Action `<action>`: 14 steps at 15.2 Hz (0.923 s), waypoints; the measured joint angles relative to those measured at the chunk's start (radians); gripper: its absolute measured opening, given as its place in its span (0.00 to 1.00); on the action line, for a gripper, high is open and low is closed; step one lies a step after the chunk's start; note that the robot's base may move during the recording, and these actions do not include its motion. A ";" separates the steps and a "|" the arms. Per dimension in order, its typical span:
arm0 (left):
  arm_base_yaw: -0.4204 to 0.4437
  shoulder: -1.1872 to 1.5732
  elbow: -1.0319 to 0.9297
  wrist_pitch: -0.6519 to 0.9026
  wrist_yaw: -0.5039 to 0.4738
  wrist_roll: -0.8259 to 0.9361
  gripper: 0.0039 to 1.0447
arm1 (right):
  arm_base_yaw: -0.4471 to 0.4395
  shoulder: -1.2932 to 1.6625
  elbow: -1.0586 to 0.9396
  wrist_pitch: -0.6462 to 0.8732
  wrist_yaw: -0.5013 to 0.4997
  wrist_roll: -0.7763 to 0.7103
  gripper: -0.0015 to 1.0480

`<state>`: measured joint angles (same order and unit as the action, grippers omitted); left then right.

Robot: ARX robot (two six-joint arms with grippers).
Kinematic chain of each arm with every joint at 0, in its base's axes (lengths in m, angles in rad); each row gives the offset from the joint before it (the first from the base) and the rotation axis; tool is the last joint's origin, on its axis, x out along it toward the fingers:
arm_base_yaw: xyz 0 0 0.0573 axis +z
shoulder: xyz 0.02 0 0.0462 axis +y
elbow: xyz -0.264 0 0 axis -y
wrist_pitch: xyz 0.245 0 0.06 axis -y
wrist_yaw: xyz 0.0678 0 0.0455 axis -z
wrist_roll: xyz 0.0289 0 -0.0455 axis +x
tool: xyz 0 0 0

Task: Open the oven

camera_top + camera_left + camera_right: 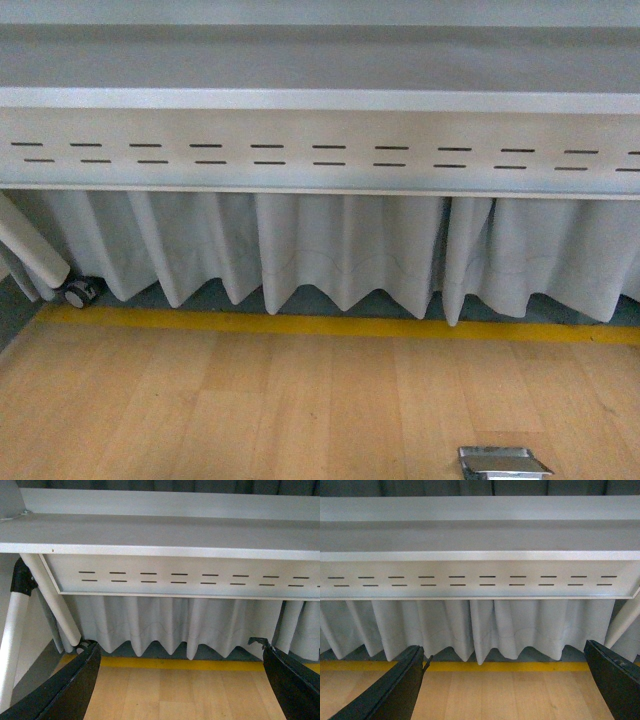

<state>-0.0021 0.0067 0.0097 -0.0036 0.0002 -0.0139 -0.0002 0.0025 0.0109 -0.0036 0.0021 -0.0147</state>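
Observation:
The oven is out of view in all three views. In the left wrist view my left gripper (182, 690) is open, its black fingers (70, 690) spread wide over bare wooden tabletop, with nothing between them. The right wrist view shows the same for my right gripper (502, 692): open, dark fingers (615, 685) far apart and only wood in the gap. Neither arm appears in the front view.
The wooden tabletop (250, 400) ends at a yellow stripe (330, 325). Behind it hangs a pleated white curtain (340, 250) under a grey slotted metal beam (320, 150). A small shiny metal piece (503, 465) lies at the near right. A white leg with a caster (80, 292) stands far left.

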 joint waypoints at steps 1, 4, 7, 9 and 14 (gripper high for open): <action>0.000 0.000 0.000 0.000 0.000 0.000 0.94 | 0.000 0.000 0.000 0.000 0.000 0.000 0.94; 0.000 0.000 0.000 0.000 0.000 0.000 0.94 | 0.000 0.000 0.000 0.000 0.000 0.000 0.94; 0.000 0.000 0.000 0.000 0.000 0.000 0.94 | 0.000 0.000 0.000 0.000 0.000 0.000 0.94; 0.000 0.000 0.000 0.000 0.000 0.000 0.94 | 0.000 0.000 0.000 0.000 0.000 0.000 0.94; 0.000 0.000 0.000 0.000 0.000 0.000 0.94 | 0.000 0.000 0.000 0.000 0.000 0.000 0.94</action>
<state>-0.0021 0.0067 0.0097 -0.0036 0.0002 -0.0139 -0.0002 0.0025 0.0109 -0.0036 0.0025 -0.0147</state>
